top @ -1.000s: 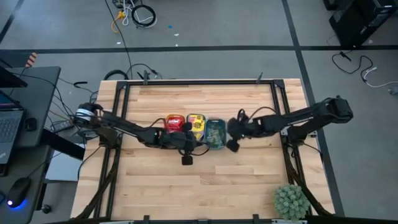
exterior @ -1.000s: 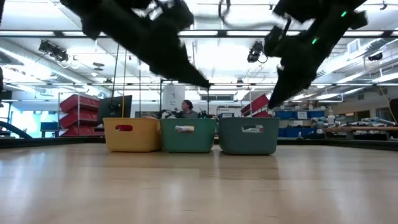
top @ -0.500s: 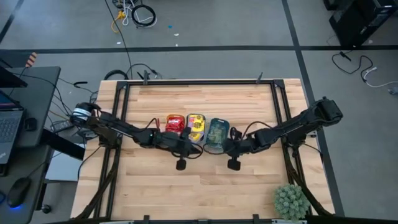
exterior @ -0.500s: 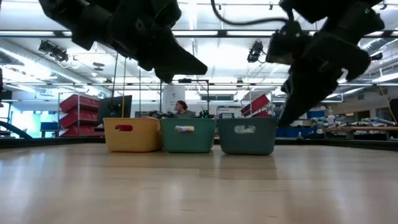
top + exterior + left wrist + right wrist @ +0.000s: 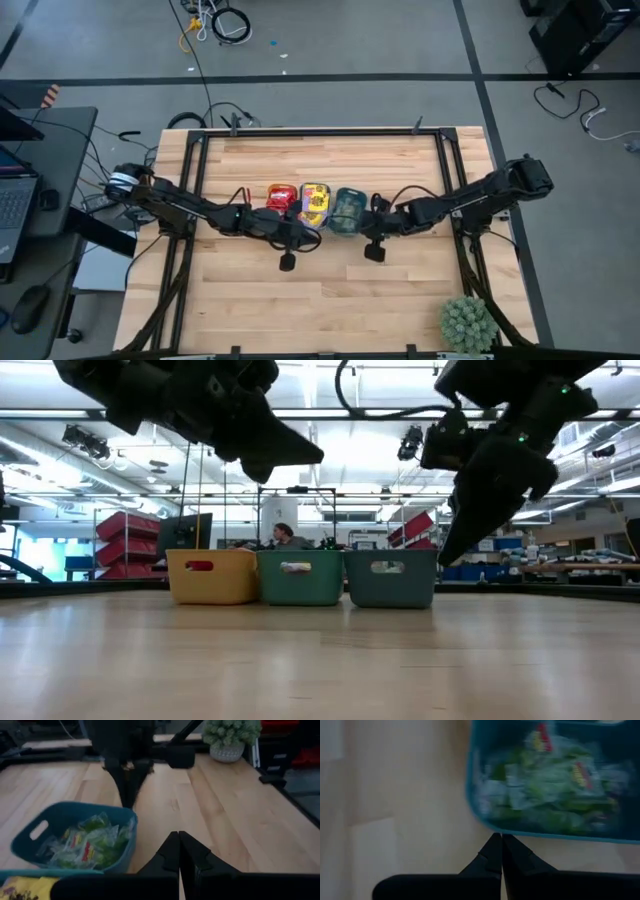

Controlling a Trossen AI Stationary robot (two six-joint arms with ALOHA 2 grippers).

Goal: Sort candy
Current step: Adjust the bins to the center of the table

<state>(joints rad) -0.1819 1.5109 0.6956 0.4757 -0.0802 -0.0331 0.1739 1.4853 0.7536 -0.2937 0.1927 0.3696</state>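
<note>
This is a large robotics lab or workshop hall. Past both arms, the level view shows a high ceiling [image 5: 330,435] with strip lights, red storage bins [image 5: 125,540] on racks, blue bins, long workbenches and a seated person [image 5: 285,538]. Around the wooden table [image 5: 330,300] on its black frame are a grey concrete floor, loose cables [image 5: 225,22] and a desk with a laptop [image 5: 15,200].

No text, label, brand or number can be read anywhere; the print on the candy wrappers [image 5: 90,842] is too blurred to make out.
</note>
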